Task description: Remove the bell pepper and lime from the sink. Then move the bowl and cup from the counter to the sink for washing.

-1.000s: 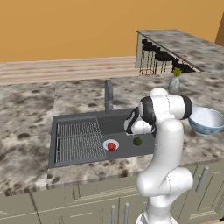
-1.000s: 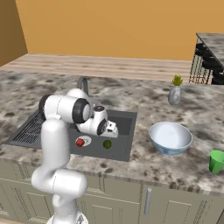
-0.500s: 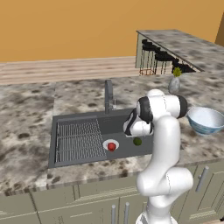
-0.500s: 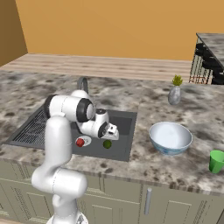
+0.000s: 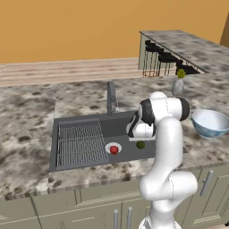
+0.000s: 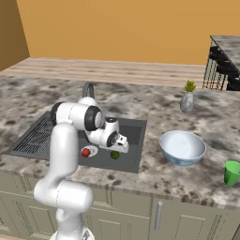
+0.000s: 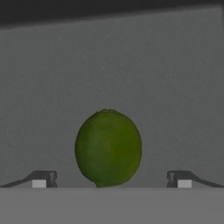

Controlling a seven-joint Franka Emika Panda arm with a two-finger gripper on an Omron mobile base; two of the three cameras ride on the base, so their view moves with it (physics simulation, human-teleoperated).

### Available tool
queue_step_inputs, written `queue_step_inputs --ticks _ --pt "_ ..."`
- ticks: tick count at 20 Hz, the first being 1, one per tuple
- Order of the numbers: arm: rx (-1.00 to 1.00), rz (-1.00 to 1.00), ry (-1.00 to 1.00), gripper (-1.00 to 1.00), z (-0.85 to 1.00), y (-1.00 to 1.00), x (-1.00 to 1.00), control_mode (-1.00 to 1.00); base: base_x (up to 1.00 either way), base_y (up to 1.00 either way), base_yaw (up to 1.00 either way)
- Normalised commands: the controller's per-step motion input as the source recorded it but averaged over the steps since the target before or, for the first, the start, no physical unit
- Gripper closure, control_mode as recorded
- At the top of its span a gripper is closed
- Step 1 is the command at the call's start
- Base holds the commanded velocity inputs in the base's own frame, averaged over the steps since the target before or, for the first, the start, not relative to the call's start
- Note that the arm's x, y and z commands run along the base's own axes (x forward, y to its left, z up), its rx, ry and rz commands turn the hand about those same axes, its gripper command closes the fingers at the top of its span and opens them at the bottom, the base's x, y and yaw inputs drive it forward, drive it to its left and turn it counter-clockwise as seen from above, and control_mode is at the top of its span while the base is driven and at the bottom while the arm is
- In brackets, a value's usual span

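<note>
Lime [image 7: 108,148] retrieval under way: I hold the gripper [image 7: 111,179], jaws spread wide, over the fruit on the sink [image 5: 89,120] floor (bell pepper [image 5: 114,150] on the drain), needing descent, then closure.

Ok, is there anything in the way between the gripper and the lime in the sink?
Nothing visible. In the hand view the lime sits centred between the open gripper fingertips, on bare sink floor. The bell pepper lies apart, on the drain.
</note>
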Motion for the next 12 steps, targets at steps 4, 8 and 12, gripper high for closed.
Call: queue_step_inputs --ticks 4,8,12 --pt "0.00 -0.04 0.02 -1.00 -0.19 -0.02 0.06 -1.00 0.00 0.00 0.00" --pt "0.00 -0.03 0.01 -1.00 -0.21 0.00 0.08 -1.00 0.00 0.00 0.00" --pt "0.00 -0.03 0.03 -1.00 -0.21 0.00 0.06 -1.00 0.00 0.00 0.00"
